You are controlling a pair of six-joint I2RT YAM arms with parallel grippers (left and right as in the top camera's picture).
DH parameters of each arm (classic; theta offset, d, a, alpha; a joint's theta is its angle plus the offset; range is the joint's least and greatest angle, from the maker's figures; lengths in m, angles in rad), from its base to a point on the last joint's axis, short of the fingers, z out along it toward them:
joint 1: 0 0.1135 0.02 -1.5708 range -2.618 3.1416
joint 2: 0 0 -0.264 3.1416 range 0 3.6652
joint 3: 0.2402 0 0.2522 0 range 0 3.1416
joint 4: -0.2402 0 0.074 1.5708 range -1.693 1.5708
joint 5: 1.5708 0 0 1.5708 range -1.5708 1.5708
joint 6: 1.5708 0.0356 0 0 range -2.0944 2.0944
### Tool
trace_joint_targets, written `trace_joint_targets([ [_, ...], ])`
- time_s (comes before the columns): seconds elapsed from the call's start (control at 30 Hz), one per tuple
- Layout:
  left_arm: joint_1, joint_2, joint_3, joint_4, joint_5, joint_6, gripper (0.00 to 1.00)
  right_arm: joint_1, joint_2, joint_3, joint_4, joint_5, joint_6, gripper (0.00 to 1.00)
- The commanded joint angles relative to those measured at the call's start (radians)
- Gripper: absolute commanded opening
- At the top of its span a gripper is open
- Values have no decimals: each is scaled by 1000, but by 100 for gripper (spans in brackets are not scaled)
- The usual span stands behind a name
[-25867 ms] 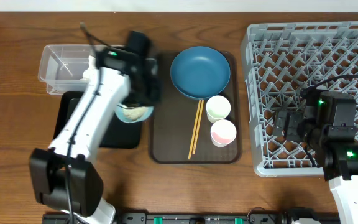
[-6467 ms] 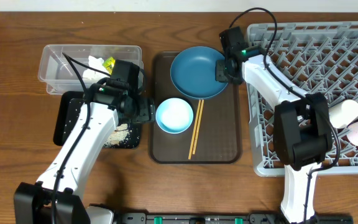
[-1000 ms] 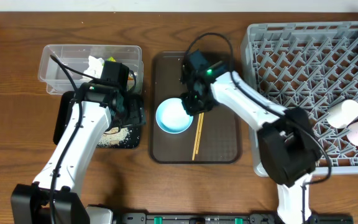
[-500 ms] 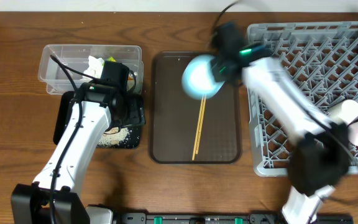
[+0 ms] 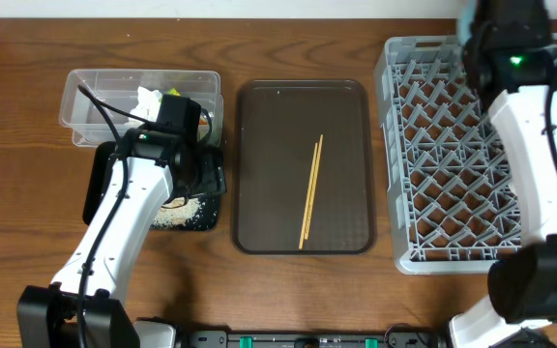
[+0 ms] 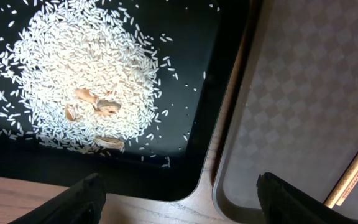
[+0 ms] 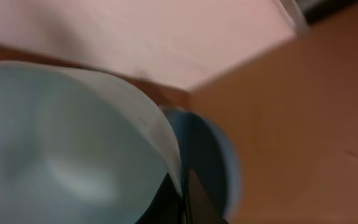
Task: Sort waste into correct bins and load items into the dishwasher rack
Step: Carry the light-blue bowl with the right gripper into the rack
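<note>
Currently we hold the light blue bowl point(image 7: 73, 143) pinched by its rim in the right gripper point(image 7: 180, 196) at the overhead view's upper right, the dishwasher rack point(image 5: 453, 164) lying just below it, while the left gripper point(image 6: 179, 199) hangs open, farther off.

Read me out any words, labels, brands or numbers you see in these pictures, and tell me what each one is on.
No text can be read in any view.
The snack wrapper in the clear tub: print, if any, is too small to read.
The bowl in the right wrist view: blurred, no marking shows.
</note>
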Motion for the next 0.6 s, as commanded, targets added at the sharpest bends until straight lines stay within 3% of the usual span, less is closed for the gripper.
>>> trace_joint_targets([
  [0.0, 4, -10, 6, -2, -16, -2, 81, -40, 45, -8, 10, 89, -167, 1],
  [0.57, 4, -10, 6, -2, -16, -2, 81, -126, 277, -8, 110, 303, -169, 1],
])
